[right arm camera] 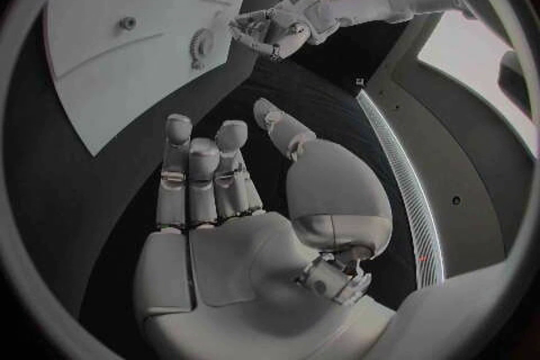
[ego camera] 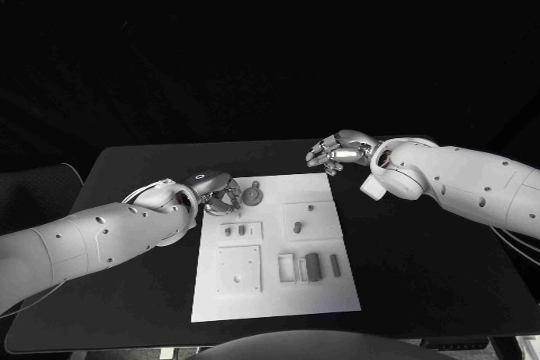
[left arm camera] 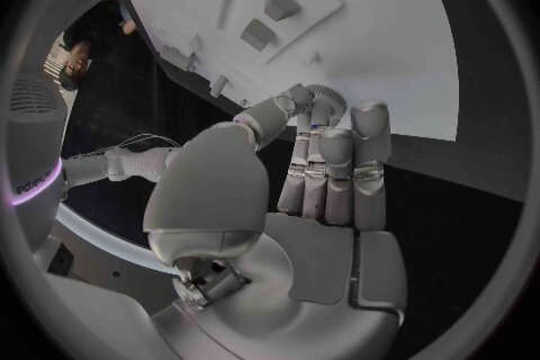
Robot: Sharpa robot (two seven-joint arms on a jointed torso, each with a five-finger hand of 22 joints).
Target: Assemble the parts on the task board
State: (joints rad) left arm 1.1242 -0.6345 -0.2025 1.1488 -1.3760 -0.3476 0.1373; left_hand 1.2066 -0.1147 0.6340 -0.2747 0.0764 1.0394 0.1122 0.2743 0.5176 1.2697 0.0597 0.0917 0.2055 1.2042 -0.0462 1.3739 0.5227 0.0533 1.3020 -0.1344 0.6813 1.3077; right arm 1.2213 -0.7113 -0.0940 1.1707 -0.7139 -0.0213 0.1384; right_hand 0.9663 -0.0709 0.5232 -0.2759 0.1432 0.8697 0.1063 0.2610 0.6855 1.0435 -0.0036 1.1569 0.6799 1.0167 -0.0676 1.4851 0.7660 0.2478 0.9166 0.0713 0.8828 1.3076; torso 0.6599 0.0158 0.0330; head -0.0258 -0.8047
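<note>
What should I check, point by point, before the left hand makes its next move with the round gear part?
1. Left hand at the gear, fingertips touching it: ok.
2. Gear firmly pinched: cannot tell.
3. Gear on the task board, near its far left corner: ok.
4. Right hand empty, fingers apart, off the board's far right corner: ok.
5. Other parts lying undisturbed in their places: ok.

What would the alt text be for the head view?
A white task board lies mid-table with small grey parts on it. The left hand is at its far left corner beside a round gear-like part; whether it touches is unclear. The right hand hovers empty above the far right corner.
</note>
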